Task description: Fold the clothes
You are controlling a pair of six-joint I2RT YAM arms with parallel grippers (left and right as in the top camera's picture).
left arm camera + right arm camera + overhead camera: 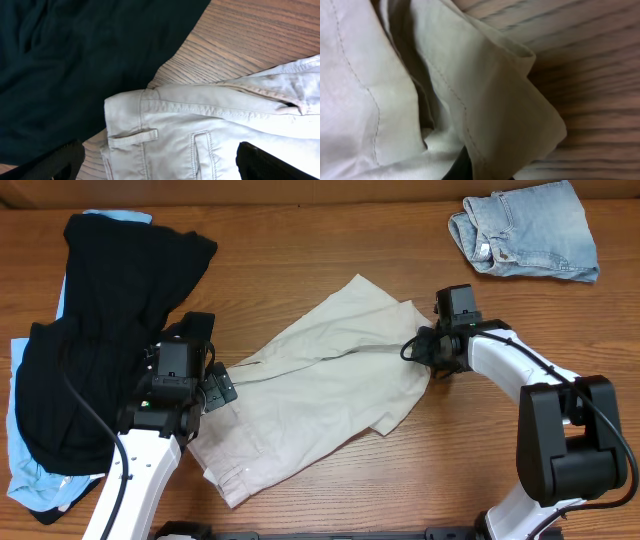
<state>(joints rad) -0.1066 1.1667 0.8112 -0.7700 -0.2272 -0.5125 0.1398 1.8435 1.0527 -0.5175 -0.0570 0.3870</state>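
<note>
Two sets of jaws, two different states. My left jaws stand wide apart, one dark fingertip [60, 160] on either side of the waistband corner [125, 107] of the khaki shorts [320, 395], right by a belt loop [132, 137]. They do not touch the cloth but hang well above it. My right jaws are pressed together on the opposite end of the same shorts, where a folded hem [520, 100] bunches up and runs down into them. The shorts lie crumpled and slanting across the middle of the desk [300, 240], waistband toward the near left and legs toward the far right. A black garment [110, 330] is heaped along the left edge, just beside my left jaws, on top of a pale-blue garment [30, 480] that peeks out at the near left corner and again at the far side. Denim shorts [525, 230] sit folded in the far right corner, well apart from everything else.
</note>
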